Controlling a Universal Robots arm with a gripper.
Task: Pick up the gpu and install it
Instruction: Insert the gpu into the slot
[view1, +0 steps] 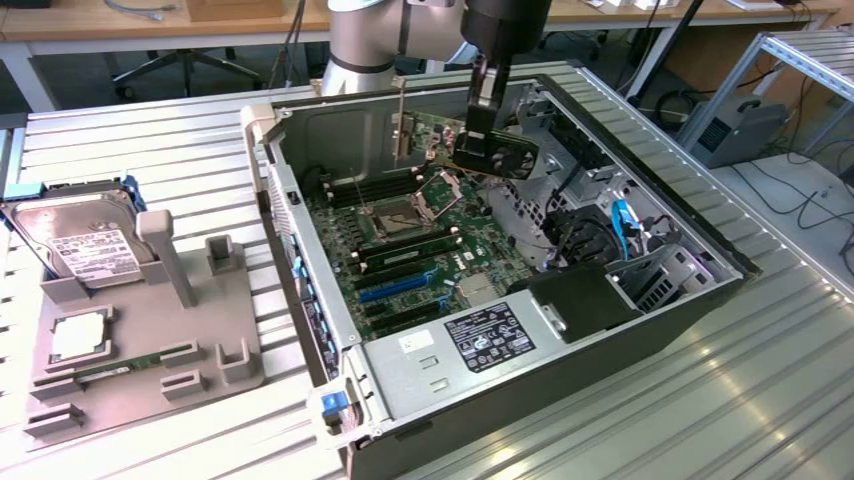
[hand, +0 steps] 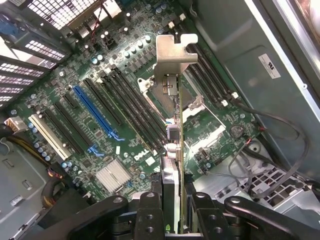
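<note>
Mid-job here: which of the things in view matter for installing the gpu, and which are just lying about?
In the job:
- gpu, gripped in the end effector over the board
- motherboard with its blue expansion slot
- open computer case

Lying about, outside the case:
- hard drive
- memory stick
- grey holder

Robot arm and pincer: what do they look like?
The arm is a thick, rounded silver-grey tube leading to a black end section. The pincer is black, built from jointed links with round pivot holes.
</note>
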